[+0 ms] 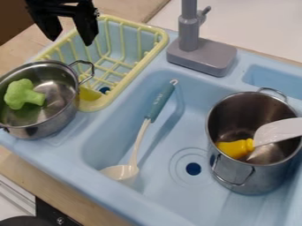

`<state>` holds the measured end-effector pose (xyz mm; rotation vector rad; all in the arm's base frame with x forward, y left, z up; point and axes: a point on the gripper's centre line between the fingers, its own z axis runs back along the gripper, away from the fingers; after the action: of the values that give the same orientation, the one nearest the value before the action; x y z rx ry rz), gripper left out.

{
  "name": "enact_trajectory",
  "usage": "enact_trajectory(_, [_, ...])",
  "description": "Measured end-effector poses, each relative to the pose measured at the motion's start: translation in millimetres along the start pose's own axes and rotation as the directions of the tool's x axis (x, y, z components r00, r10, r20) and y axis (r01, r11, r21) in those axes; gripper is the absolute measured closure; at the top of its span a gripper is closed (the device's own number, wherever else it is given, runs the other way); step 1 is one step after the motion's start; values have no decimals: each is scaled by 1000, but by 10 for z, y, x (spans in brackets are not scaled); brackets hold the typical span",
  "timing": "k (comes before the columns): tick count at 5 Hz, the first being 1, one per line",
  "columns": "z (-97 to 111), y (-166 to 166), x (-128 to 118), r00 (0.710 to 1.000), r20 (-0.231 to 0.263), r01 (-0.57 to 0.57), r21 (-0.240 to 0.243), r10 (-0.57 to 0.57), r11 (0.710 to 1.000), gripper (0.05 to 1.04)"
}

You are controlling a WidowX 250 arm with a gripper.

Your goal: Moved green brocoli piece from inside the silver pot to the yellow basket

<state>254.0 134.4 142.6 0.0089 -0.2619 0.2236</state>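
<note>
The gripper (70,41), its fingers spread apart, hangs by the yellow wire basket (160,37), while the green toy broccoli (22,94) lies inside the shallow silver pot (44,130).

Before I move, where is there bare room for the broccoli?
Bare: far half of the basket, beside the faucet; sink floor around the drain, between ladle and tall pot. Crowded: basket's near end, by the pot of broccoli, with a yellow piece; inside the tall pot.

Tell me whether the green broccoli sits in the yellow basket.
No, the broccoli lies inside the shallow silver pot.
</note>
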Motion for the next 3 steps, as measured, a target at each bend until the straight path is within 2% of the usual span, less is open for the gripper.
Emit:
enact_trajectory(1, [-66,-9,-52,1000,-26,-7,-8,7,1000,87])
enact_trajectory(2, [47,-32,-54,999,23,-25,24,25,999,87])
enact_trajectory(3, [257,-46,-103,998,32,-53,37,52,998,87])
